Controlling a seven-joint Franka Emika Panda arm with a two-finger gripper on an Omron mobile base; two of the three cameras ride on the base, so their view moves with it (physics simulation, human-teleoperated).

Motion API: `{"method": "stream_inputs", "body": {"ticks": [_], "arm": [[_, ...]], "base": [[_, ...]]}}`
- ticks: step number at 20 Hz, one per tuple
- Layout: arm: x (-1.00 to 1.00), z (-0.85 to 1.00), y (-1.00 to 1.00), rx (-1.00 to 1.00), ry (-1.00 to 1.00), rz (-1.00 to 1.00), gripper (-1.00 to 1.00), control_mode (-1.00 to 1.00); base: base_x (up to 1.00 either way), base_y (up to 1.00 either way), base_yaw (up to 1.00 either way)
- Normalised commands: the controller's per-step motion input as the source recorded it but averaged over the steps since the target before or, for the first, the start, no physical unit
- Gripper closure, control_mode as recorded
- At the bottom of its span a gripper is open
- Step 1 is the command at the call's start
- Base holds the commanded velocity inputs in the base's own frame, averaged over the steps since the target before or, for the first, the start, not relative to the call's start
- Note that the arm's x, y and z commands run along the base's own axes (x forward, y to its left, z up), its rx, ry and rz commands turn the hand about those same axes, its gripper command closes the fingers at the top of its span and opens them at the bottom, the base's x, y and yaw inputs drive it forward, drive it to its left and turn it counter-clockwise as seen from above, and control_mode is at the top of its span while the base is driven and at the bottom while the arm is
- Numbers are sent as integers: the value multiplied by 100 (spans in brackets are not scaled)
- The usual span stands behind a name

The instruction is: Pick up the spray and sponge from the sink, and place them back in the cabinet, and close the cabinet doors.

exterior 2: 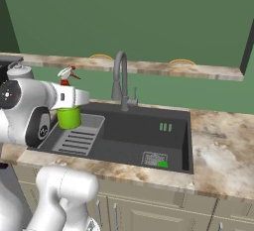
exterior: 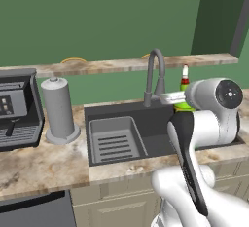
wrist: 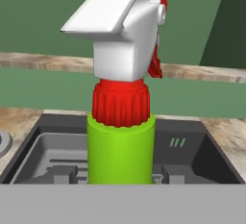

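- The gripper [exterior 2: 69,107] is grasping the spray [wrist: 121,122], carrying it upright above the sink [exterior 2: 124,131].
- The bottle is hanging by the middle of the sink's near side, well short of the faucet [exterior 2: 120,79].
- The sponge [exterior 2: 162,164] is lying on the basin floor near the sink's front right corner.
- A paper towel roll [exterior: 58,106] is standing on the counter [exterior: 39,165] left of the sink.
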Motion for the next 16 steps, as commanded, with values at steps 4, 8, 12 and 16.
{"method": "stream_inputs", "body": {"ticks": [4,8,12,16], "arm": [[0,2,7,0,0,0,100,-100],[0,0,0,0,0,5,100,-100],[4,0,0,0,0,8,100,-100],[9,0,0,0,0,11,100,-100]], "base": [[0,0,0],[0,0,0],[0,0,0],[0,0,0]]}}
